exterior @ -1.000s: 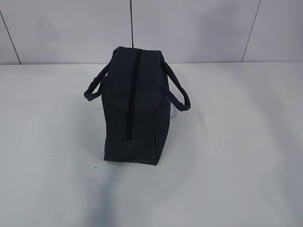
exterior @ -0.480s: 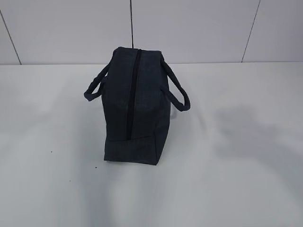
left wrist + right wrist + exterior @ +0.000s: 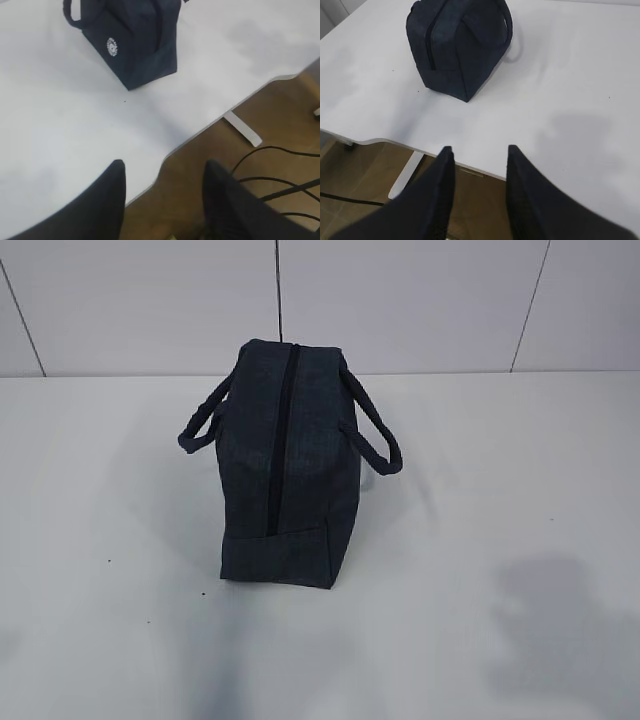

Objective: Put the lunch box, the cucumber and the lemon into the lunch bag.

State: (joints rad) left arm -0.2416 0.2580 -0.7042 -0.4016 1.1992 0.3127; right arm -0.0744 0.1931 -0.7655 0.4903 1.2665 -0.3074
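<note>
Okay, lunch bag (image 3: 285,465) sits alone on the white desk (image 3: 500,490), upright, zipper (image 3: 281,440) running along its top and closed along all the length I can see. One loop handle (image 3: 200,425) hangs off its left side and the other handle (image 3: 375,445) off its right in the exterior view. From my left wrist camera I see the round white logo (image 3: 112,46) on the bag's side panel. No lunch box, cucumber or lemon visible to me in any view.

Left tool (image 3: 165,192) hangs off the desk edge, over the brown floor (image 3: 280,120), jaws apart with a fair gap, nothing between them; black cables (image 3: 280,175) lie on the floor below, and a white desk foot (image 3: 242,128) shows under the edge. Right tool (image 3: 480,175) also sits at the near desk edge, well apart from the bag, jaws parted a bit narrower than the left, empty. Neither tool shows in the exterior view; I only get soft shadows on the desk there.
</note>
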